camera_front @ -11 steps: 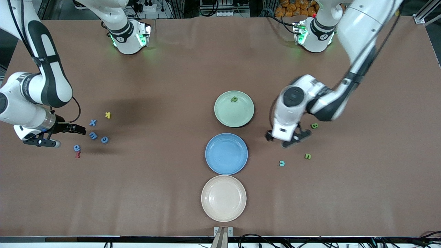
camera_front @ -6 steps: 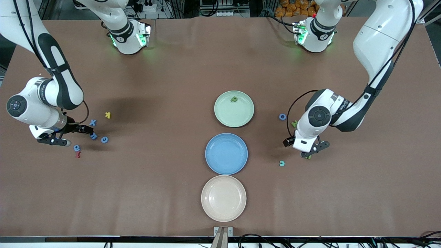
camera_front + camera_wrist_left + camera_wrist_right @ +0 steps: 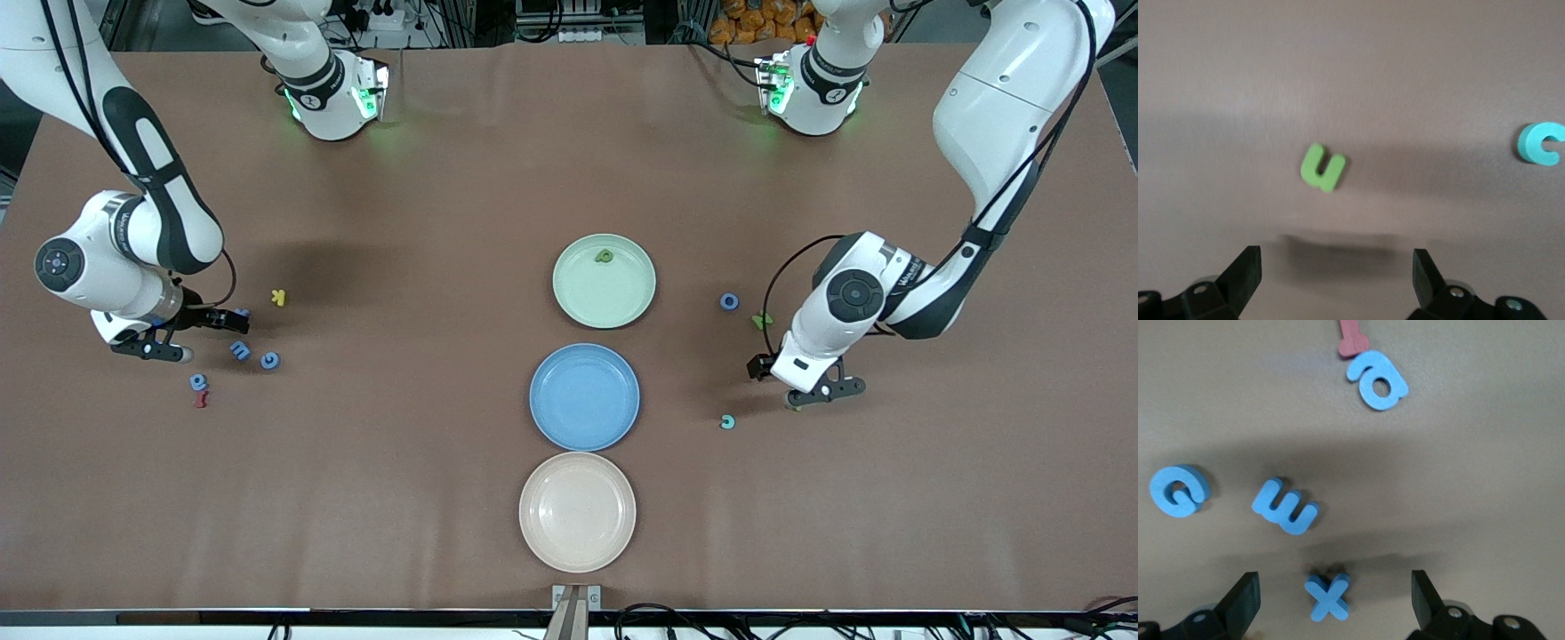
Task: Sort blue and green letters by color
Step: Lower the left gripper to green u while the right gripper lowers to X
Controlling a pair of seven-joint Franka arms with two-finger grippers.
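Observation:
My right gripper (image 3: 1335, 603) hangs open low over the blue letters at the right arm's end, with a blue x (image 3: 1328, 596) between its fingers, untouched. Beside the x lie a blue m (image 3: 240, 349), a blue G (image 3: 269, 360) and a blue a (image 3: 198, 381). My left gripper (image 3: 1336, 280) is open just above the table by a green u (image 3: 1322, 168), which the hand mostly hides in the front view. A blue O (image 3: 729, 301), a green letter (image 3: 761, 319) and a teal c (image 3: 727, 421) lie near it. One green letter (image 3: 605, 256) sits in the green plate (image 3: 622, 298).
The blue plate (image 3: 584, 396) and a cream plate (image 3: 577, 511) stand in a row with the green one mid-table, the cream one nearest the front camera. A yellow K (image 3: 279, 298) and a dark red letter (image 3: 201, 399) lie among the blue letters.
The left arm swung toward its own end of the table and lowered its gripper beside the green u. The right gripper shifted over the blue x. Both stayed open.

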